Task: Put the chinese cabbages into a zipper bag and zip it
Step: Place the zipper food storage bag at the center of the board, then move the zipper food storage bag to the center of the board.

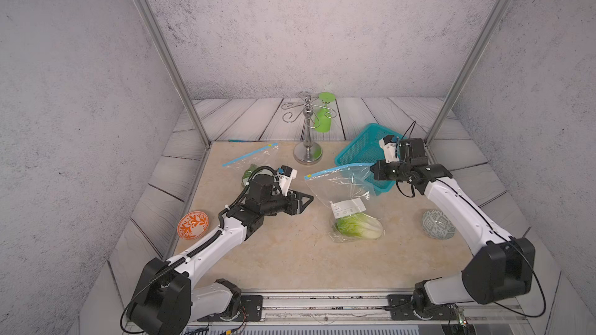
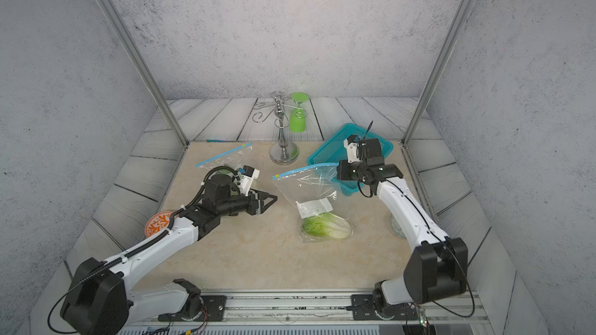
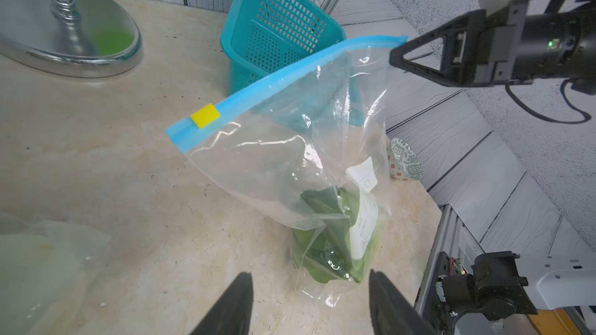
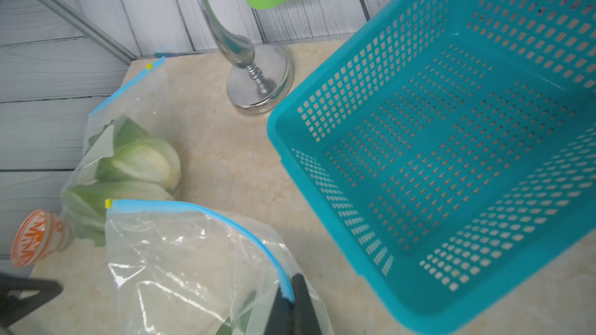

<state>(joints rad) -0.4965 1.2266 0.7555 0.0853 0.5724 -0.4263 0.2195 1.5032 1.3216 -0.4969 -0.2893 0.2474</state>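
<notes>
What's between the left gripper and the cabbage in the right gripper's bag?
Just bare tabletop between left gripper and cabbage, up to the zipper bag; both top views show it.

Cabbages (image 1: 249, 172) in the far zipper bag (image 1: 250, 155) mostly behind the left arm (image 1: 222, 233); label (image 1: 347, 208) print illegible.

I run a left arm (image 1: 206, 246) and right arm (image 1: 458, 204): white shells, black joints, looping black cables. The left end effector (image 1: 309, 198) is black and triangular.
</notes>
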